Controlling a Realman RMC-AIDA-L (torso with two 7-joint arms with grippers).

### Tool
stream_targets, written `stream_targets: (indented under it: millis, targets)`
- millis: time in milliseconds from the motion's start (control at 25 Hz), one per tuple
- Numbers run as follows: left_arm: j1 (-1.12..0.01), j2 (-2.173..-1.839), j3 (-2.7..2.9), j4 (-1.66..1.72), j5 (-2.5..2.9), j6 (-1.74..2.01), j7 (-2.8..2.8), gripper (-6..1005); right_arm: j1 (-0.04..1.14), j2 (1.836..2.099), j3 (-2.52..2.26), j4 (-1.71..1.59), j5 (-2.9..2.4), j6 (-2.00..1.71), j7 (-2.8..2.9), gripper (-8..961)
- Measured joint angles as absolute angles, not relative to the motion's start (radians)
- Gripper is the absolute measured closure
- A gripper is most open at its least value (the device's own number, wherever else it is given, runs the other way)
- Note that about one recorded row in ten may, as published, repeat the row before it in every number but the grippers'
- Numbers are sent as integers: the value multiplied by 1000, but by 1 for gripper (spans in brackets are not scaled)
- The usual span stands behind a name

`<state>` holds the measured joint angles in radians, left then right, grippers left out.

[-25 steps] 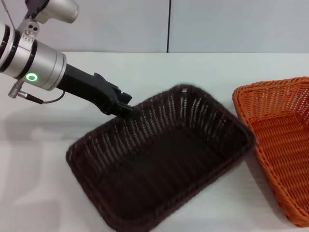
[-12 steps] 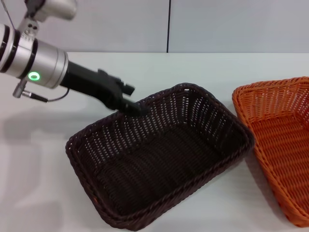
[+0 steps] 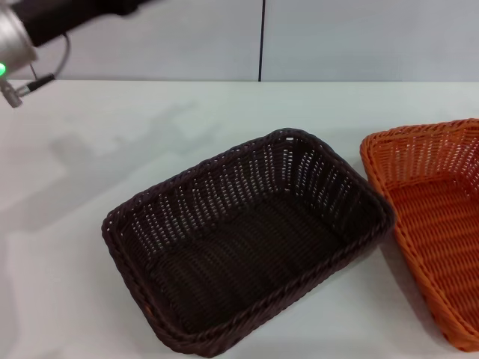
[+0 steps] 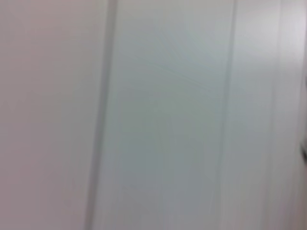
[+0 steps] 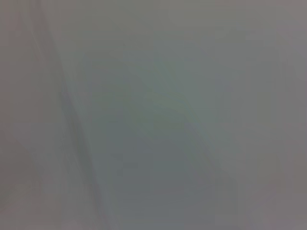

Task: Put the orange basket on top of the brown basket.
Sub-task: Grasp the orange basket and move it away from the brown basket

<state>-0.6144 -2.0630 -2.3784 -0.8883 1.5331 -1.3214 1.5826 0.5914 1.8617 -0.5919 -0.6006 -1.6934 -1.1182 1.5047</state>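
jaws unseen, cannot tell; brown basket point(image 3: 247, 243) sits beside orange basket point(image 3: 430, 217) on table point(image 3: 112, 142).

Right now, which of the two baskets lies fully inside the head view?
The brown basket, the very dark one in the middle of the table. The orange basket on its right is cut off by the picture's edge.

A pale, blurred wall point(image 4: 168, 115) fills the left wrist view, grey-white with a faint pink tint toward one side. A darker, soft-edged seam point(image 4: 101, 115) runs across it from edge to edge, and a fainter line point(image 4: 229, 96) runs alongside it, well apart. A small dark speck point(image 4: 304, 149) sits at the picture's edge; what it is cannot be told.
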Motion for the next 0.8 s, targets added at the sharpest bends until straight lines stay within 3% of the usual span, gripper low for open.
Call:
stream_targets:
  millis: [120,280,680,800]
  targets:
    - [-578,-2065,-2376,-784,1301,-1337,1749,172,639,1822,-633,-720,-2023,-1297,1659,328]
    - [-572,-2065,-2385,-733,1213,-1336,1800,172,680,1812,-634,-794,-2252,-1431,1717,328]
    - [-576,-2068,-2389,-683,1136,-1329,1839,172,701,1842,-730,-1000,-2555,-1700,1745,328]
    - [-578,-2068,-2385,-669,1111,-1329,1875,172,699,1861,-769,-1006,-2614,-1730,1739,327]
